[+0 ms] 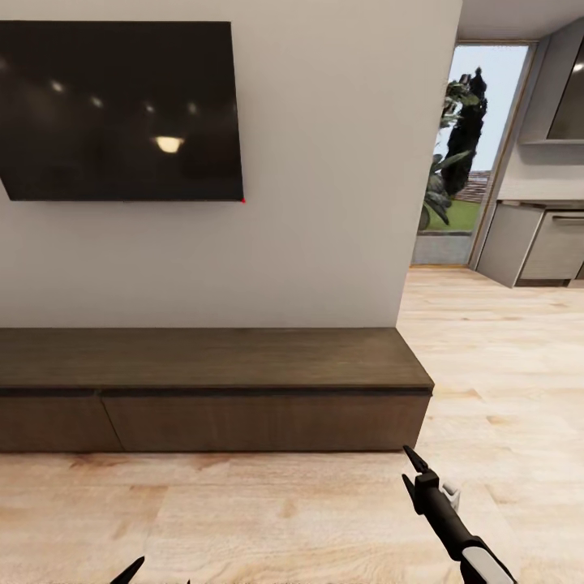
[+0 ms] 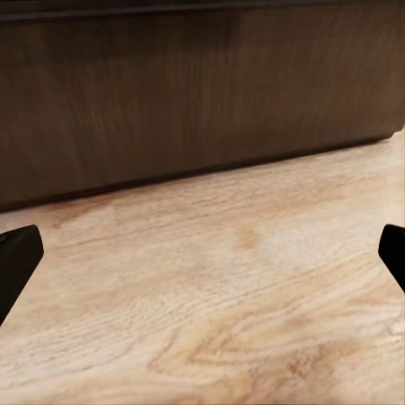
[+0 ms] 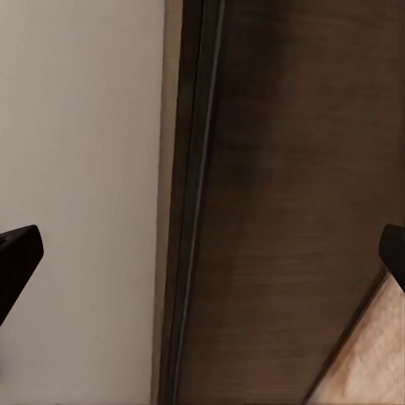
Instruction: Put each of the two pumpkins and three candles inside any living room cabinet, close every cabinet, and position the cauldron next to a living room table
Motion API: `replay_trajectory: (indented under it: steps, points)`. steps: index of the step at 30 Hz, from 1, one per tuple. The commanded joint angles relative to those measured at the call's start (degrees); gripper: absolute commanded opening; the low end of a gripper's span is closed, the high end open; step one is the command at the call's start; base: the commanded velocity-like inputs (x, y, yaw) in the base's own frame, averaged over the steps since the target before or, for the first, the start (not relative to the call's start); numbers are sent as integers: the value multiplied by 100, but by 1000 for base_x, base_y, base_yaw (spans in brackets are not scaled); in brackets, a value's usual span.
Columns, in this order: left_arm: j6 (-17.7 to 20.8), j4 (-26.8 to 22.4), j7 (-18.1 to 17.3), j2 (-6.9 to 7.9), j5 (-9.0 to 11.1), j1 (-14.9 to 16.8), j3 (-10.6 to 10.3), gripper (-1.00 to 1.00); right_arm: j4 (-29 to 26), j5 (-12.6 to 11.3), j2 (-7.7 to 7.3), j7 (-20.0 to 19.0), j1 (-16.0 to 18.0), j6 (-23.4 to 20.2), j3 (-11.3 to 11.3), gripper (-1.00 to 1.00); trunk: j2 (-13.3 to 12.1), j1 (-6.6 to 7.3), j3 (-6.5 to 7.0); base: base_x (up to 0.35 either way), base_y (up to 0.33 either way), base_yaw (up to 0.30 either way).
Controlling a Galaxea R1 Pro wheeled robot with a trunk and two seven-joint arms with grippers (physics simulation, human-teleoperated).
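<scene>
A long, low dark-brown cabinet (image 1: 243,357) stands against the pale wall, and both of its wide fronts (image 1: 268,422) sit flush and closed. My left gripper (image 1: 158,577) is low in front of it, just its black tips showing in the head view. In the left wrist view the left gripper (image 2: 202,261) is open and empty, facing the cabinet front (image 2: 194,93) over the floor. My right gripper (image 1: 430,478) hovers near the cabinet's right end. In the right wrist view the right gripper (image 3: 202,257) is open with nothing in it, pointed at the cabinet's wood (image 3: 287,194) and the wall.
A black TV (image 1: 122,109) hangs on the wall above the cabinet. Light wood plank floor (image 1: 284,519) lies between me and the cabinet. To the right, past the wall's end, are a window with a plant (image 1: 454,154) and grey kitchen units (image 1: 535,243).
</scene>
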State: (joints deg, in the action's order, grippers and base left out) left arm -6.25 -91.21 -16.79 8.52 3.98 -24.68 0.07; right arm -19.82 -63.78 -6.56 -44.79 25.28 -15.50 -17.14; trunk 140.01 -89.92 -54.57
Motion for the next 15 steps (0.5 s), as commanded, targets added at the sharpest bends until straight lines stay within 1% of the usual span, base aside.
replay_trajectory:
  steps: [1,6,15]
  points:
    - [4,0,-25,0,43,1,3,100,2,-48,0,-12,3,-35,-9,100,42,-21,-22,0,0,0]
    - [31,-4,-26,-8,49,18,5,100,-3,-52,14,-8,3,43,-15,100,242,-131,-112,0,0,0]
    - [28,-3,-26,-2,50,18,10,100,-4,-53,-17,47,19,43,-20,100,242,-131,-112,0,0,0]
